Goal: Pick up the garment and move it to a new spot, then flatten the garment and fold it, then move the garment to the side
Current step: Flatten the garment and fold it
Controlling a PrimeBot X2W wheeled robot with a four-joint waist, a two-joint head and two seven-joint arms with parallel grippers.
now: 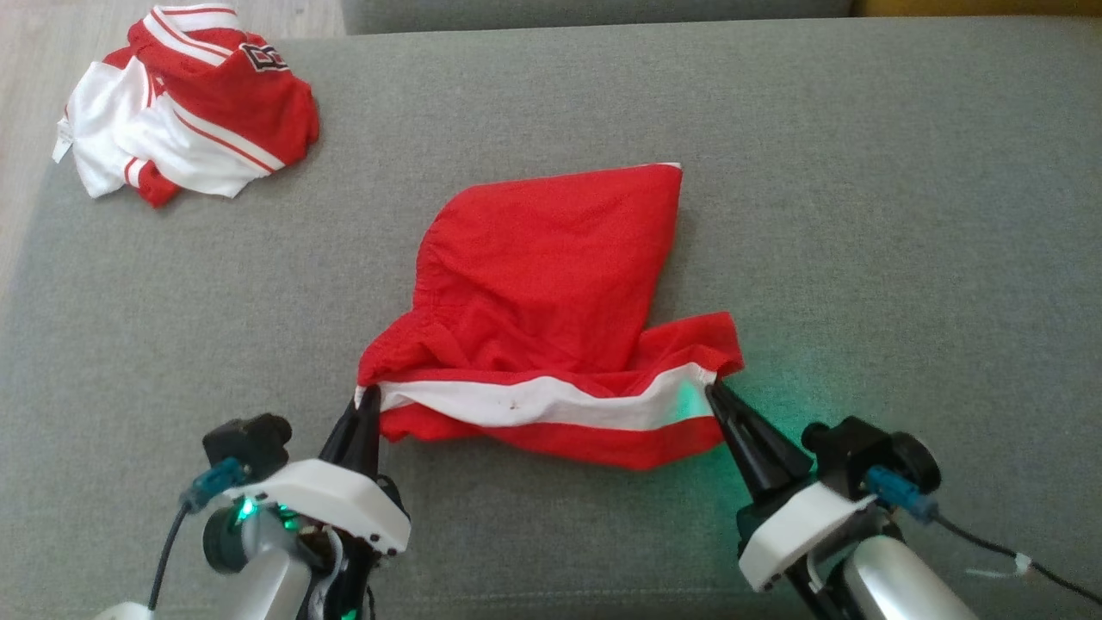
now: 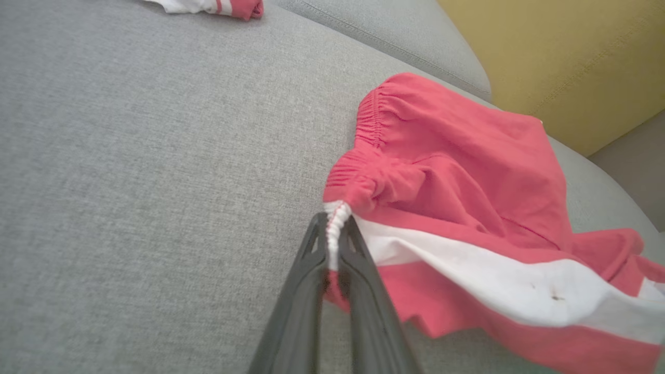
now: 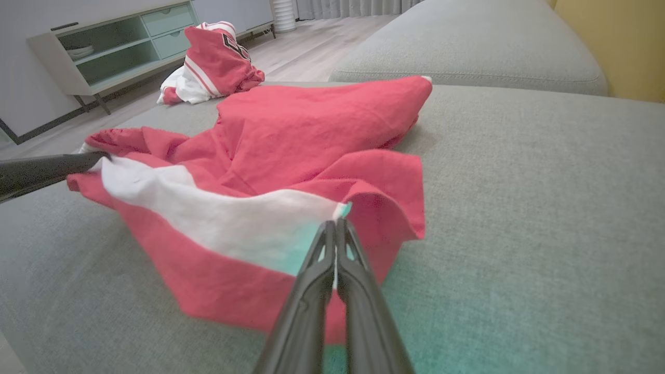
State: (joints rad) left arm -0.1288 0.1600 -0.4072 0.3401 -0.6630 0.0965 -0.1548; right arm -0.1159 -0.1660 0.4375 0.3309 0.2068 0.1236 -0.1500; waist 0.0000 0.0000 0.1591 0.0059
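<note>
The garment [image 1: 551, 284] is a pair of red shorts with a white side stripe, lying on the grey couch cushion [image 1: 861, 258]. Its near edge is lifted and stretched between my two grippers. My left gripper [image 1: 368, 394] is shut on the waistband end of the white stripe [image 2: 335, 223]. My right gripper [image 1: 711, 389] is shut on the hem end of that stripe [image 3: 340, 213]. The far part of the garment [image 3: 322, 114] still rests on the cushion, and red cloth hangs below the stripe between the grippers.
A second red and white jersey [image 1: 189, 103] lies crumpled at the cushion's far left corner. A back cushion [image 3: 467, 47] runs along the far edge. A low cabinet [image 3: 109, 47] stands on the floor beyond. A yellow cushion stands at the far right of the couch.
</note>
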